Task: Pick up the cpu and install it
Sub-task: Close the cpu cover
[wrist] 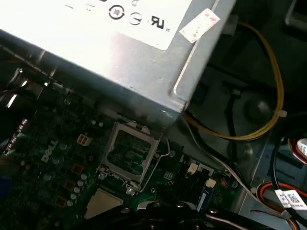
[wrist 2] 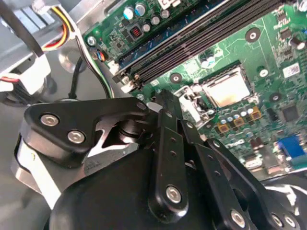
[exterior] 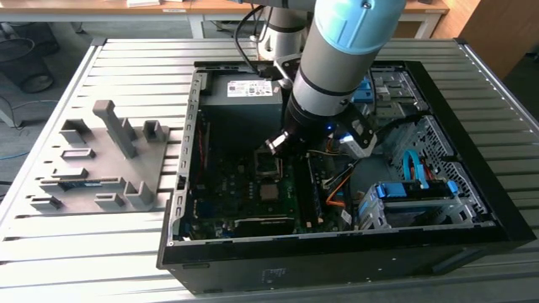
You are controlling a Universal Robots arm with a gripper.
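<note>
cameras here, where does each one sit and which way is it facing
Exterior view: off the arm, raised, looking down on the open computer case on the slatted table; the arm reaches into the case.
Second wrist view: rides on the arm, looking past the black gripper linkage at the green motherboard and cpu.
First wrist view: rides on the arm, facing the grey power supply and the open socket frame.
Shared: both wrist views show the motherboard's socket area; the exterior view shows the cpu too.
</note>
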